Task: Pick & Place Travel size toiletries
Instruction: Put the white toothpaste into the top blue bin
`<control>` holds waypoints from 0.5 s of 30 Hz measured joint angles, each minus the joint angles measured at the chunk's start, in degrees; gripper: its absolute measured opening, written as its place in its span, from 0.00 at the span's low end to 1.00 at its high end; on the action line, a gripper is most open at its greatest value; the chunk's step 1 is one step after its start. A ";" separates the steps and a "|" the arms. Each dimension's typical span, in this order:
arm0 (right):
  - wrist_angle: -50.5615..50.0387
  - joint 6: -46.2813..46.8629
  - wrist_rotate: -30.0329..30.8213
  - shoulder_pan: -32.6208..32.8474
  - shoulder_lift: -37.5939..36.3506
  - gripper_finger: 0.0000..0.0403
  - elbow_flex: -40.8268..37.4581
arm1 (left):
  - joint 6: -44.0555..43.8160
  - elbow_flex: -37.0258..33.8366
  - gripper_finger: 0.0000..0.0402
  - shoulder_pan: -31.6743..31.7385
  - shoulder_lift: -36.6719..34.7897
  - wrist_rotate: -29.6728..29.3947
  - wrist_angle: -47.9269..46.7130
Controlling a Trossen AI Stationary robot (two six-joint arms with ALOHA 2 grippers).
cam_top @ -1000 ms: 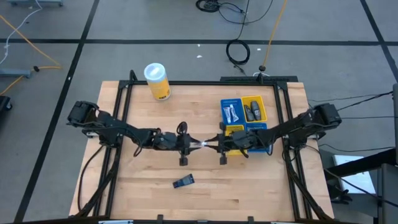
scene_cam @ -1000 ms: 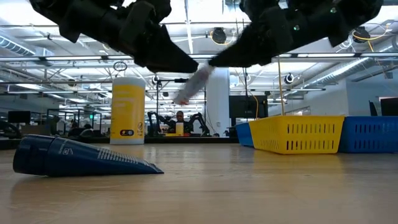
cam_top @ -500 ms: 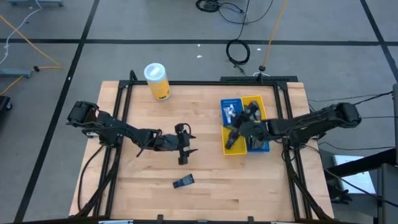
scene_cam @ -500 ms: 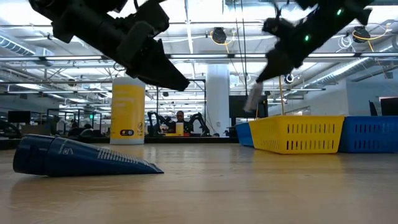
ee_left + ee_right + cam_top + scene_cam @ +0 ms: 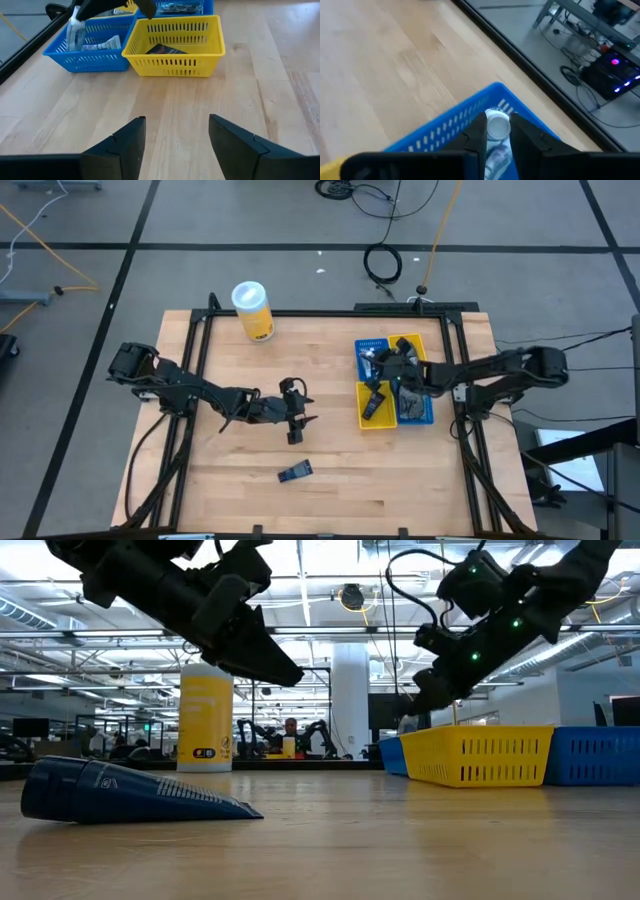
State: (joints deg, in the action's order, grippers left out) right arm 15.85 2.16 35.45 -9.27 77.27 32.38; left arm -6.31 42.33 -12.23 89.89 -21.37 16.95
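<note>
Grey floor point(image 5: 90, 220) — bright ceiling lights point(image 5: 330, 555)

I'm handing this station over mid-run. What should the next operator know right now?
Right gripper: shut on a thin white tube, held over the blue compartment at the tray's far side; not yet released.
Left gripper: open and holding nothing, above mid-table, facing the tray.
Done: a white tube lies in that blue compartment; a dark packet lies in the near yellow compartment.
Left: drop the held tube, then fetch the dark blue packet lying on the table nearer the front edge.
</note>
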 joint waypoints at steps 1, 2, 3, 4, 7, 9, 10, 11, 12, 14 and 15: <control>0.25 -0.27 0.04 -0.29 0.42 0.14 -0.09 | 0.00 0.00 0.52 0.00 0.00 0.00 0.02; 0.20 -0.50 0.15 -0.54 0.84 0.14 -0.11 | 0.00 0.00 0.51 0.00 0.00 0.00 0.02; 0.22 -0.58 0.21 -0.72 1.39 0.15 -0.11 | 0.02 0.00 0.51 0.00 0.00 0.00 0.02; 0.20 -0.56 0.22 -0.88 1.79 0.16 -0.13 | 0.00 0.00 0.50 0.00 0.00 0.00 -0.03; 0.16 -0.36 0.21 -0.94 2.39 0.18 -0.13 | 0.02 0.00 0.49 0.00 0.00 0.00 0.00; 0.15 -0.34 0.21 -0.90 2.39 0.20 -0.13 | 0.04 0.00 0.48 0.00 0.00 0.02 -0.02; 0.08 -0.32 0.21 -0.90 2.39 0.20 -0.13 | 0.04 0.00 0.48 0.00 0.00 0.00 -0.02; -0.12 -0.32 0.21 -0.90 2.39 0.21 -0.13 | 0.04 0.00 0.48 0.00 0.00 0.01 -0.03; -0.30 -0.32 0.21 -0.90 2.37 0.21 -0.13 | 0.04 0.00 0.48 0.00 0.00 0.02 -0.03; -1.09 -0.30 0.19 -0.90 2.32 0.22 -0.13 | 0.04 0.00 0.48 0.00 0.00 0.02 -0.02; -1.70 -0.29 0.17 -0.90 2.32 0.23 -0.13 | 0.04 0.00 0.48 0.00 0.00 0.02 -0.01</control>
State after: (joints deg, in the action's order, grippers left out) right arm 14.15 1.88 35.62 -10.17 79.59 32.25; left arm -6.26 42.33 -12.23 89.89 -21.34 16.94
